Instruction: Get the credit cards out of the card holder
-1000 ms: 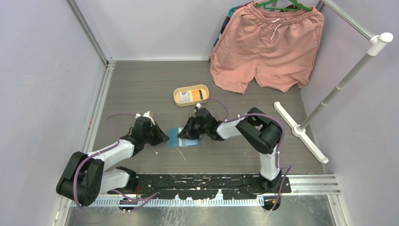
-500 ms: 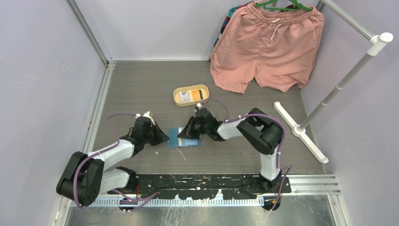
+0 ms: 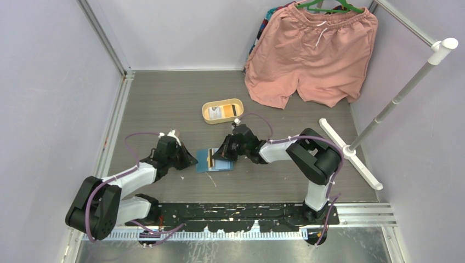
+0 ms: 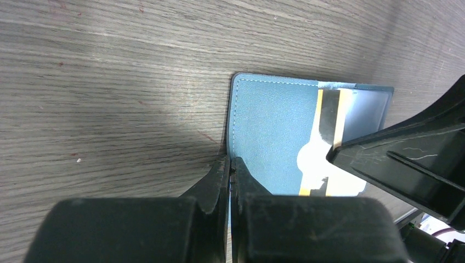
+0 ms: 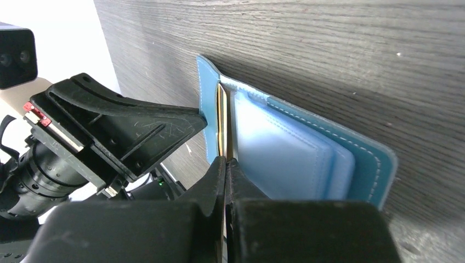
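One grey wood-grain counter (image 3: 164, 98) fills the middle of the top view. At its upper right, pink shorts (image 3: 312, 55) hang from a green hanger and drape onto the surface. A white rail stand (image 3: 406, 87) leans along the right edge, its foot on the counter.

Lower down, the left arm (image 3: 134, 175) comes in from the lower left and the right arm (image 3: 307, 156) from the lower right; both point toward the centre. Above them, at centre frame, a yellow oval tray (image 3: 206, 115) holds a whitish card (image 3: 216, 113) with dark marks.

Between the two arms, just below the tray, the card holder (image 3: 204, 163) lies open on the counter, teal outside and lighter blue inside. In the right wrist view its left flap stands up off the surface while the pocketed half (image 5: 285, 148) lies flat.

The left end effector (image 4: 231, 164) is closed tight on the near edge of the card holder (image 4: 268, 126), at the raised flap.

A credit card (image 4: 329, 118) with a dark stripe edged in yellow and a white patch sticks partly out of a pocket. The right end effector (image 5: 226, 161) is pinched together on the thin edge of this credit card (image 5: 221, 120), just beside the flap.
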Motion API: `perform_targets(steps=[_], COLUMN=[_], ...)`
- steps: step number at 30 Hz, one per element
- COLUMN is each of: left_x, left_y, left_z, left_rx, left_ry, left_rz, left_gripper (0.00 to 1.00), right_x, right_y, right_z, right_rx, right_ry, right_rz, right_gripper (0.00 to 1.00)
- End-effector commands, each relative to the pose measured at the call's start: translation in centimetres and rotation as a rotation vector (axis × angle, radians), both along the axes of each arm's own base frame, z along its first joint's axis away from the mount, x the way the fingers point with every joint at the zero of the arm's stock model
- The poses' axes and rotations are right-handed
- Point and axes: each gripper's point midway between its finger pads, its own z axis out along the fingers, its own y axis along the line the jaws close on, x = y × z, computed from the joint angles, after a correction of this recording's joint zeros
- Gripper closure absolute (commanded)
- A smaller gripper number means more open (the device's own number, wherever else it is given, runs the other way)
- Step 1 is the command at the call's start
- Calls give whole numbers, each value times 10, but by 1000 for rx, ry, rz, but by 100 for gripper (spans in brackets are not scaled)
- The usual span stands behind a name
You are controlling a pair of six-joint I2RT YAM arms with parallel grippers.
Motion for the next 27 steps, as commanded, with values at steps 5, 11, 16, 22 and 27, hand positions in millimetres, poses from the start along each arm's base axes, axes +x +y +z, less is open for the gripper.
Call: perform_targets(steps=[5, 11, 16, 22, 27], left_x=[-12, -15, -7, -3, -3], left_y=[14, 19, 20, 23, 27], left_z=[-16, -17, -13, -14, -1], left_rx=[61, 71, 86, 110, 113], left_ry=[51, 63, 40, 49, 34], left_rz=[28, 55, 66, 83, 108], left_gripper=[100, 100, 100, 100, 100], right_x=[8, 10, 13, 18, 34], right_y=[-9, -17, -34, -50, -47], right_z=[29, 37, 66, 113, 153], right_rx=[-3, -54, -123, -142, -78], right_ry=[-88, -116, -227, -338, -377], right_rz=[-18, -13, -7, 12, 49], right_gripper=[99, 99, 99, 99, 99])
